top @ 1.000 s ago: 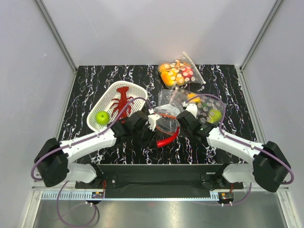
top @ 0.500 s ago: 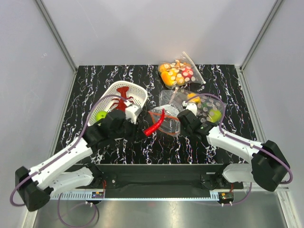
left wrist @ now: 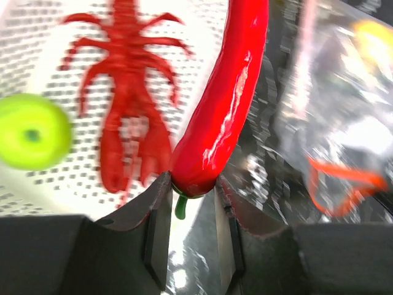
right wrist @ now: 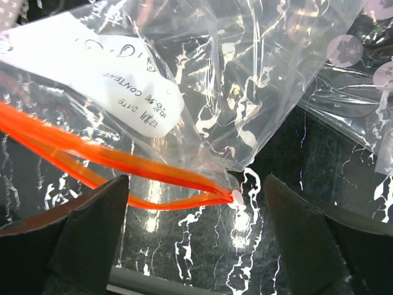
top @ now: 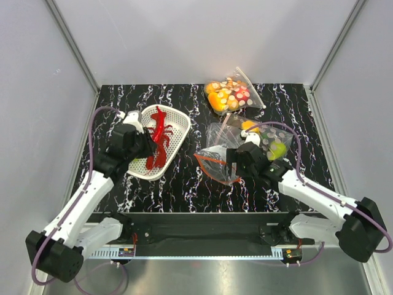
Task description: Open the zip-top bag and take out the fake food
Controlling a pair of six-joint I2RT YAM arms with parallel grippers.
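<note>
Pinched at its stem end, the chili pepper is held by the closed left gripper.
Glossy and smooth, it hangs over the white perforated basket holding the lobster and round apple. The right gripper is spread wide around the crinkly zip-top bag's orange-red zip strip.

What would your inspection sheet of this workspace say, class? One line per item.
Surface: black marbled tabletop.
Job's things: zip-top bag mouth open, no food seen inside; lobster and apple in white basket; chili held above it.
Clutter: two polka-dotted bags of fruit.
End effectors: left end effector shut on chili; right end effector open over the bag's zip.
Cables: purple cables looping off both arms.
Surroundings: plain grey walls.
</note>
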